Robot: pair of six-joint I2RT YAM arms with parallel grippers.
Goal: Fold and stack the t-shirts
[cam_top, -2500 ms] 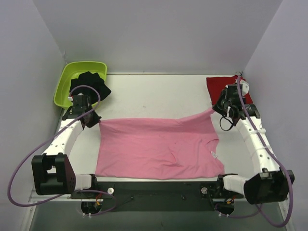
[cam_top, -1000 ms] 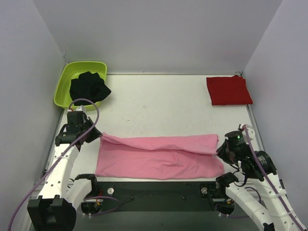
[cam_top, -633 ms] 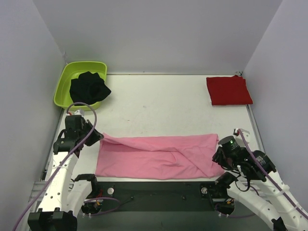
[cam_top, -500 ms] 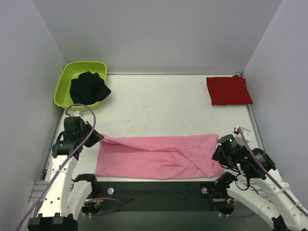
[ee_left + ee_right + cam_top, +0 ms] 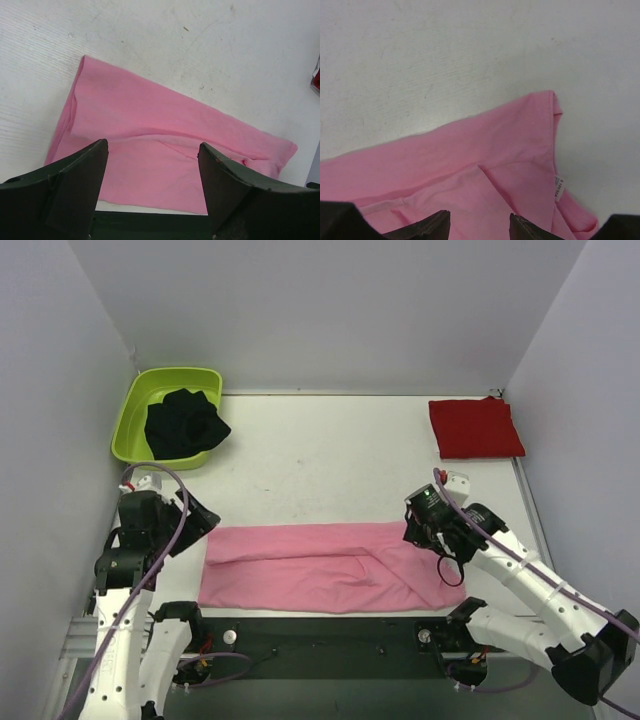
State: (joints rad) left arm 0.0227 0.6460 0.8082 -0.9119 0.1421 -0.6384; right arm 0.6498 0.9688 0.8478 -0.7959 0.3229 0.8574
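The light pink t-shirt (image 5: 320, 568) lies folded in half as a long flat band near the table's front edge. My left gripper (image 5: 198, 519) hovers open just off the shirt's left end. In the left wrist view, its jaws stand wide with only pink cloth (image 5: 150, 125) below them. My right gripper (image 5: 416, 527) hangs open over the shirt's right end, holding nothing. The right wrist view shows the pink fold (image 5: 470, 160) and a white label (image 5: 558, 189). The deep red t-shirt (image 5: 476, 427) lies folded at the back right corner.
A lime green tub (image 5: 135, 415) at the back left holds a crumpled black cloth (image 5: 185, 423). A dark rail (image 5: 320, 632) runs along the front edge, just below the pink shirt. Walls close in on both sides.
Both grippers opened and let go of the pink shirt's folded-over edge, which has settled flat. The right arm swung up and left over the shirt's right end. The left gripper drew back slightly.
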